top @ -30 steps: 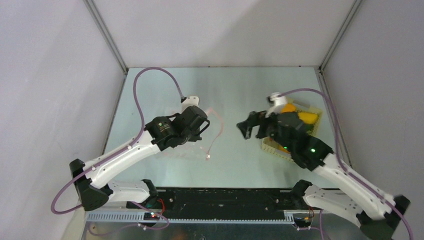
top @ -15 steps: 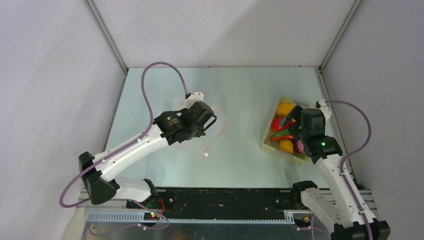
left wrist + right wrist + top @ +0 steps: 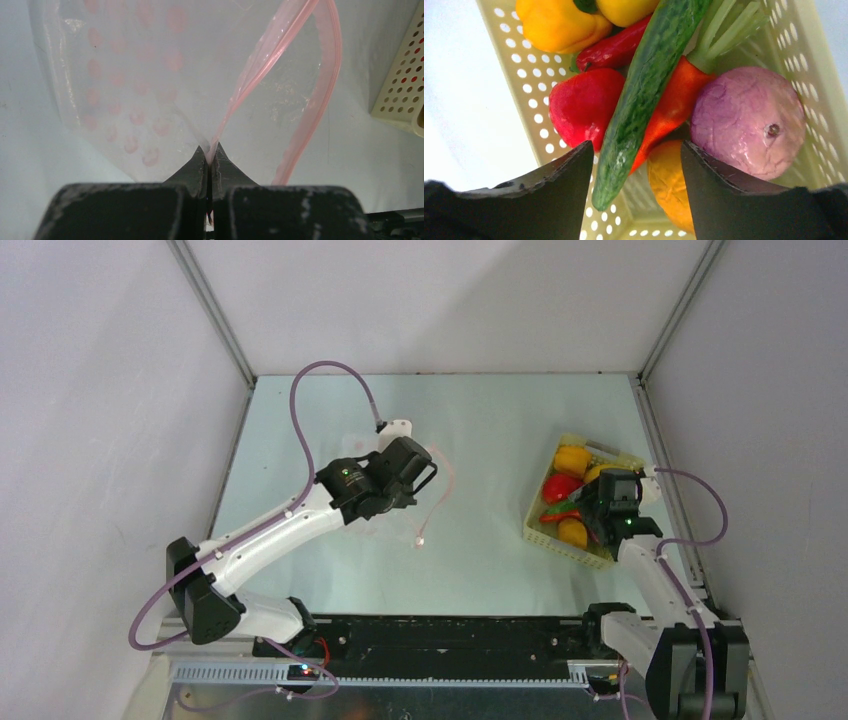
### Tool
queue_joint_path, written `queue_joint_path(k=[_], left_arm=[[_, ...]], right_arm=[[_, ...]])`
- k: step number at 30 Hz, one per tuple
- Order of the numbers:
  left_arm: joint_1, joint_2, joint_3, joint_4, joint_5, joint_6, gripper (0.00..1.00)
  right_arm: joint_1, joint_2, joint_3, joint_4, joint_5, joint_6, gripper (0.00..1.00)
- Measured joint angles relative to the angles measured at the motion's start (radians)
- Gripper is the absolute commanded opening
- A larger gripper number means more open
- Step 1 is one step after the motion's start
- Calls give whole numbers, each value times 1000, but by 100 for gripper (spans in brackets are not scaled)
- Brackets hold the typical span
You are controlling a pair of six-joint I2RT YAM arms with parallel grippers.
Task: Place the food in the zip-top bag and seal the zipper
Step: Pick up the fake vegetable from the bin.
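The clear zip-top bag (image 3: 425, 490) (image 3: 150, 75) with pink dots hangs from my left gripper (image 3: 415, 475) (image 3: 210, 152), which is shut on its pink zipper (image 3: 260, 55) strip; the mouth gapes open. The food lies in the pale-yellow basket (image 3: 540, 532) (image 3: 519, 65): yellow pepper (image 3: 559, 22), red pepper (image 3: 581, 105), red chili (image 3: 616, 45), long green vegetable (image 3: 644, 90), an orange carrot-like piece (image 3: 674, 100), purple onion (image 3: 746, 117), orange pepper (image 3: 671, 185). My right gripper (image 3: 600, 508) (image 3: 636, 155) is open just above the basket, its jaws either side of the green vegetable's tip.
The basket stands at the table's right side near the right wall. The left arm's purple cable (image 3: 310, 400) loops over the table's back left. The basket's corner (image 3: 405, 95) shows at the right of the left wrist view.
My right arm swung from the table's middle back over the basket and lowered toward the food. My left gripper shifted slightly right and back, still holding the bag.
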Motion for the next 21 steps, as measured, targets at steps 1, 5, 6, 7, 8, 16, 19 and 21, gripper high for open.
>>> queue_joint_path(k=[1,5,6,7,8,16,19,21], left_arm=[[0,0,0,7,3,3,0],[2,0,-2,29,15,7,0],[2,0,-5,33,16,6,0],[2,0,-6,33,18,6,0],[2,0,-7,33,19,6,0],[2,-5,-39,55,40,-12,0],[2,-16,-53,71,56,-23,0],[2,-25,-59,77,67,-32,0]], right_arm=[[0,20,-2,17,3,6,64],[-1,71,-8,61,18,34,59],[-1,79,-11,71,21,39,59],[-1,87,-13,80,26,46,57],[-1,95,-13,86,29,53,55],[-1,145,-46,162,45,90,17],[-1,137,-58,181,50,92,5],[-1,103,-68,179,51,87,2]])
